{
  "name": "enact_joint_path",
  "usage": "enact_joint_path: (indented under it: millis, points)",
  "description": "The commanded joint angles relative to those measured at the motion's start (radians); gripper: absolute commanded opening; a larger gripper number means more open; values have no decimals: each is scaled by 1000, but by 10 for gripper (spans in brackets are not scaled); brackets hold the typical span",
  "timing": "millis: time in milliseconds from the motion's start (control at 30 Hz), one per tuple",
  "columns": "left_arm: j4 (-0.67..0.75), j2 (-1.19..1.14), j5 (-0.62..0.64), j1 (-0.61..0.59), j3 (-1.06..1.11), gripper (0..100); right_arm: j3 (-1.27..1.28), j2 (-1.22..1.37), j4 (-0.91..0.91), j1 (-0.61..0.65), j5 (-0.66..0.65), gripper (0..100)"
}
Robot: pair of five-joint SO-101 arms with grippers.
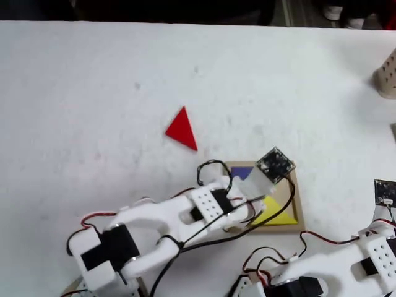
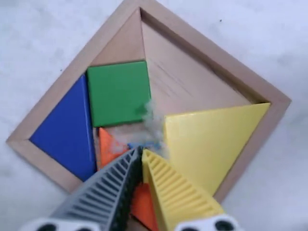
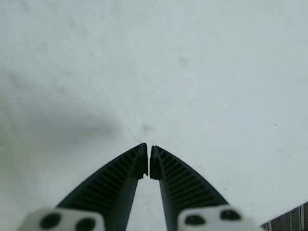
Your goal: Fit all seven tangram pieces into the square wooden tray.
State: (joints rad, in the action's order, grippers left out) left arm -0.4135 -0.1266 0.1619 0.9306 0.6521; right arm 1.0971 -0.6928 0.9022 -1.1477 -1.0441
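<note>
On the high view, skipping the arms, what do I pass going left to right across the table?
red triangle → wooden tray → tan perforated holder at the picture's right edge

From above, the left arm covers most of the square wooden tray, leaving slivers of the blue triangular piece and yellow triangular piece. The left hand hides much of the orange piece; a pale blur veils the tray's middle.
</note>
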Motion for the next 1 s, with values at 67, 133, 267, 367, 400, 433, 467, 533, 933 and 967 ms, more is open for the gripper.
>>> enact_joint_path:
  millis: [67,133,267,367,400,433,467,533,933,967]
  points:
    - [29,4,0,31,-48,20,-6,-13,-8,-5,-9,16]
    - [31,18,0,31,-46,20,-6,-13,-8,-5,-9,16]
    - [26,53,0,33,-41,20,-6,-13,-8,-5,-9,16]
    - [32,41,0,33,-44,20,-6,-13,-8,-5,-9,16]
    - [34,36,0,33,-46,20,-6,-13,-8,-5,-9,16]
    - [35,35,0,35,-48,20,-6,-13,-8,-5,-9,16]
    - [46,33,0,35,-48,20,-6,-13,-8,-5,-9,16]
    - [63,33,0,35,-48,20,-6,-13,-8,-4,-9,16]
    - [81,-44,0,33,-48,20,-6,-13,-8,-7,-9,16]
    - [75,-53,0,31,-57,20,-6,-13,-8,-7,-9,16]
